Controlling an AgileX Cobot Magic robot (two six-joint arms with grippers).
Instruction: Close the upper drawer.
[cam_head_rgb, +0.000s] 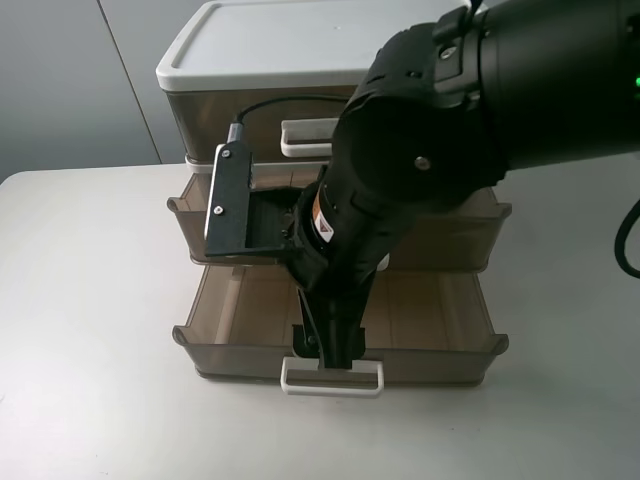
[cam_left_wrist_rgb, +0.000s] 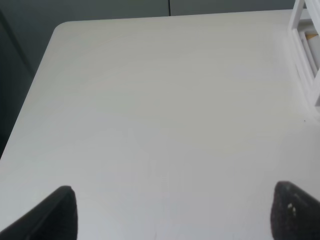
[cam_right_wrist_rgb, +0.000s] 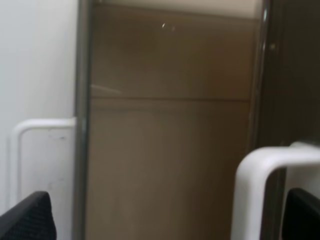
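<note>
The upper drawer (cam_head_rgb: 455, 235) stands partly pulled out of the middle tier of the white-framed unit (cam_head_rgb: 290, 40), which sits at the back of the worktop (cam_head_rgb: 90, 330). Below it, the bottom drawer (cam_head_rgb: 240, 325) is out further, its front handle (cam_head_rgb: 332, 377) over the worktop. The right arm (cam_head_rgb: 430, 140) reaches across both drawers. The right claw (cam_right_wrist_rgb: 165, 220) is spread wide and grips nothing; a white loop (cam_right_wrist_rgb: 265, 165) sits just inside one fingertip (cam_right_wrist_rgb: 305, 210). The left claw (cam_left_wrist_rgb: 175, 215) hangs over the worktop beside the unit, equally wide and empty.
</note>
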